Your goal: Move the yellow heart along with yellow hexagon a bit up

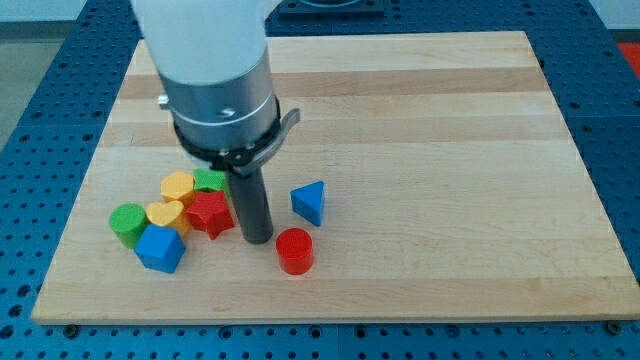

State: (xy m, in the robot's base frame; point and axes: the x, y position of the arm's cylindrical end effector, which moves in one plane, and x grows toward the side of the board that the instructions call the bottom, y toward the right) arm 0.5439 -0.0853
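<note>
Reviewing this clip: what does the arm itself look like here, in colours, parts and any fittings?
The arm has a white casing at the view's top, then a grey metal cylinder with a small screw, ending in a black collar with a grey clamp lever on the view's right. From it hangs a straight dark rod; my tip is its blunt lower end. No cables or markings show.

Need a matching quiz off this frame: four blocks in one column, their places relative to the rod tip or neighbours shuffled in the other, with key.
Things:
1. red cylinder
2. blue triangular block
3. green cylinder
4. red star block

Places:
A. leftmost of the cluster
B. just left of my tip
C. below and right of my tip
D. above and right of my tip, standing apart

Pairs: 1-C, 2-D, 3-A, 4-B
</note>
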